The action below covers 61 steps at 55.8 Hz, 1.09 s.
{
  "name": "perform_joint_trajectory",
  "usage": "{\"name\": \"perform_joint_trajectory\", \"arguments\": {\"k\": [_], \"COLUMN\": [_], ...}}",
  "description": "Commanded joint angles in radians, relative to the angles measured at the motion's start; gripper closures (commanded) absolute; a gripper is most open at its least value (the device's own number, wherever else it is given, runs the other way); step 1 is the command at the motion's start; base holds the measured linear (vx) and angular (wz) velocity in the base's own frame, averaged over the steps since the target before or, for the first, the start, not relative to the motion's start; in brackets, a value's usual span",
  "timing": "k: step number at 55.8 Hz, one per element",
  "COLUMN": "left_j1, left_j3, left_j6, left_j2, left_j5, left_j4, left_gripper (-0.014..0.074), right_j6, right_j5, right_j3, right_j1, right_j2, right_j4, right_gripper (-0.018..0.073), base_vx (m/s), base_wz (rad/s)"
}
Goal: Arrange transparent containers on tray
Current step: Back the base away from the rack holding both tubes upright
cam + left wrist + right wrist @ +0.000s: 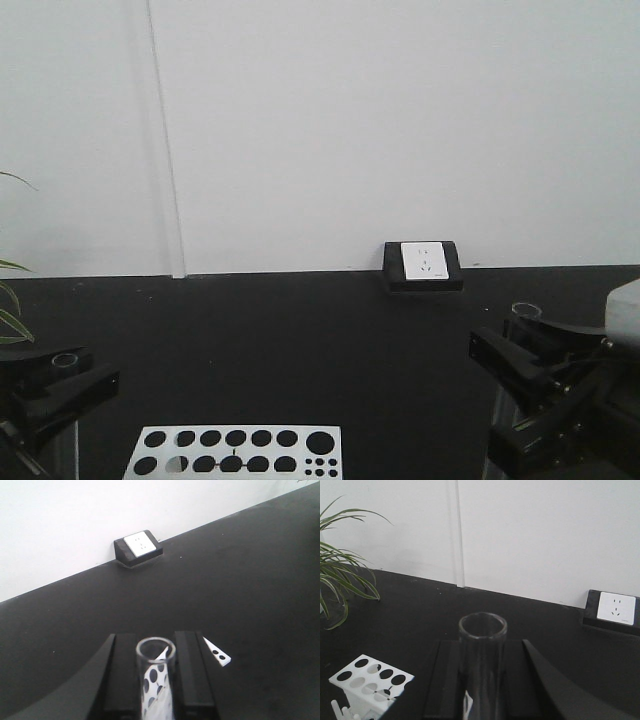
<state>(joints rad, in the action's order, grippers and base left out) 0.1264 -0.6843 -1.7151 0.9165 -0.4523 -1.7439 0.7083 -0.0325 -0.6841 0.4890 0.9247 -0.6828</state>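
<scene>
Your left gripper [156, 650] is clenched on one glass tube [156, 682], held upright; your right gripper [481, 652] grasps the other tube [482, 685], also upright, above the black table [300, 350].

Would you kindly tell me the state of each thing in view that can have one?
Left gripper, shut on left test tube.
Left test tube, upright, open end up.
Right gripper, shut on right test tube.
Right test tube, upright, open end up.
Rack, standing level, partly in view.
Wall socket, nothing plugged in.
</scene>
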Motion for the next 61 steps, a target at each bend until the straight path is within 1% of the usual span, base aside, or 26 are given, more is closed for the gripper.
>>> {"name": "perform_joint_trajectory", "arguments": {"k": [1, 29, 61], "left_j1": [0.003, 0.003, 0.003], "left_j3": [-0.027, -0.027, -0.027], "left_j6": [-0.01, -0.01, -0.01], "left_j2": [-0.011, -0.005, -0.005], "left_j5": [0.019, 0.019, 0.019], "left_j4": [0.043, 0.043, 0.043], "left_gripper": [0.0596, 0.0596, 0.0596], "right_j6": [-0.004, -0.004, -0.004], "right_j5": [-0.06, -0.06, -0.06], "right_j3": [-0.032, -0.032, -0.032], "right_j1": [-0.001, -0.001, -0.001], "right_j2": [-0.015, -0.013, -0.013], "right_j4": [-0.006, -0.006, -0.006], "right_gripper": [0.0572, 0.0572, 0.0572], "base_vx": [0.0, -0.04, -0.23], "base_wz": [0.0, -0.01, -0.02]}}
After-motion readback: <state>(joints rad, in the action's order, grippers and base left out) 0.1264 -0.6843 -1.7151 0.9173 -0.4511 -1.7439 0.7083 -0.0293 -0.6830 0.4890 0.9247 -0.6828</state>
